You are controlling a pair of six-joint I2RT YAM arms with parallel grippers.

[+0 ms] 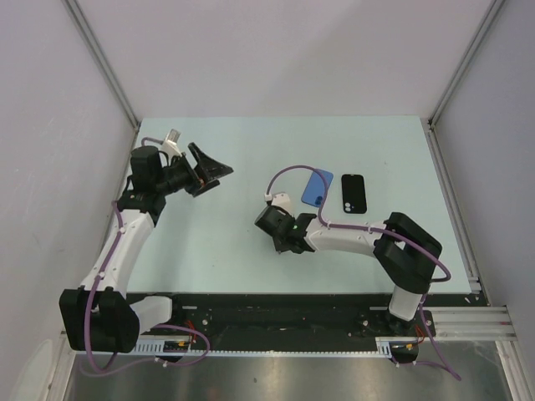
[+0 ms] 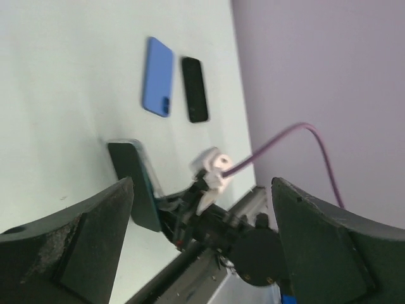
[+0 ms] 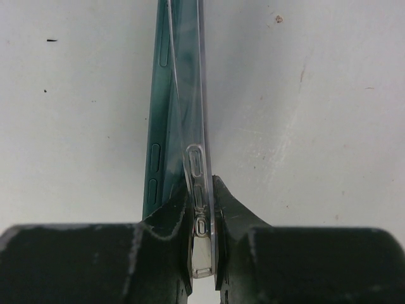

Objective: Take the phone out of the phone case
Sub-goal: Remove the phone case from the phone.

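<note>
Gripping: right pincer (image 3: 202, 193) clamps the clear phone case (image 3: 192, 95) by its edge, mid-frame on the surface (image 1: 217, 251).
Phone (image 3: 158, 95): dark green, left of the case, long axis running away up-frame.
Left pincer (image 1: 209, 171): gaping, upper left, farther off.

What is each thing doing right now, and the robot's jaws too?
clear case: standing on edge, pinched.
green phone: on edge, against the clear case.
blue phone: lying flat.
black phone: lying flat.
left jaws: wide open, empty.
right jaws: shut on the clear case.
</note>
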